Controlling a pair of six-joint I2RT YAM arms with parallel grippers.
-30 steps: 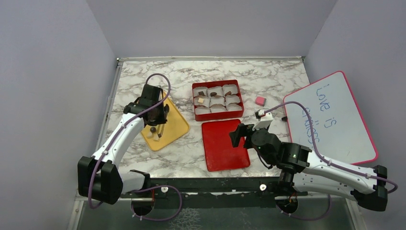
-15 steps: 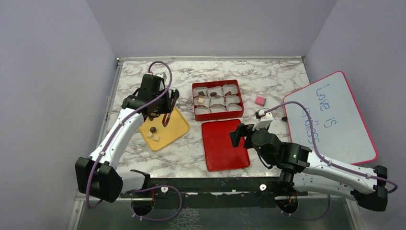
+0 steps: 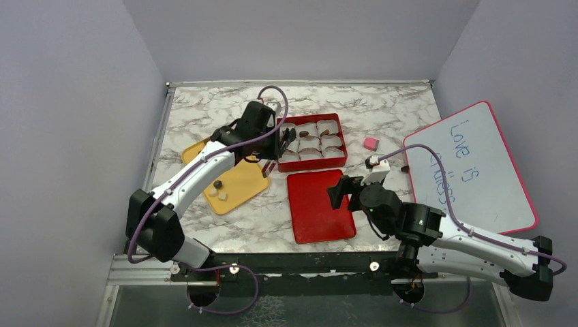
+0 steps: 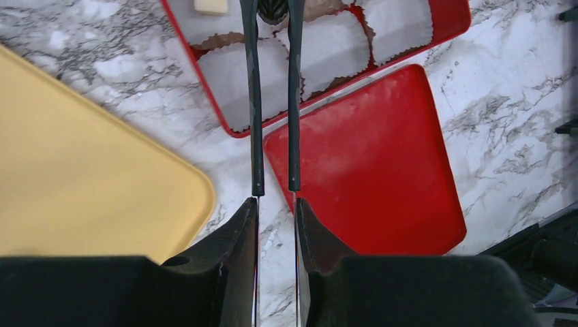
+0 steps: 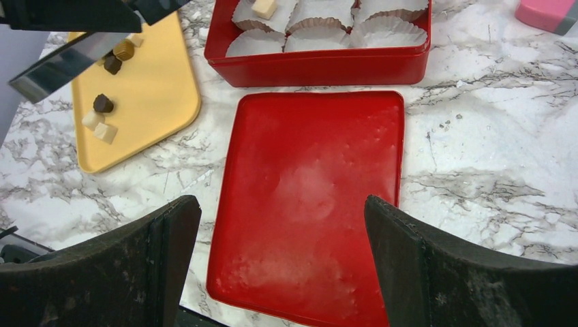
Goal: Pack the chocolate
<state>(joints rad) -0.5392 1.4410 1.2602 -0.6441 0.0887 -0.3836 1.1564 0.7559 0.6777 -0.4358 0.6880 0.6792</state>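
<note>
Left gripper (image 3: 279,145) holds tongs over the partly filled box (image 3: 310,165); right gripper (image 5: 281,211) gapes wide. More pieces (image 3: 217,184) wait on the tray (image 3: 249,180) beside it.

whiteboard (image 3: 470,167), pink-framed, right side of tabletop: blue handwriting reads "Love is"; second line below only partly legible, arm partly hides it.

2 white arms (image 3: 198,178), black joints, looping purple cables (image 3: 272,90).

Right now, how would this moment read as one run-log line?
left gripper: shut on black-tipped metal tongs, over red box of paper cups | right gripper: open, above flat red lid | yellow plastic tray: chocolate pieces left
</note>
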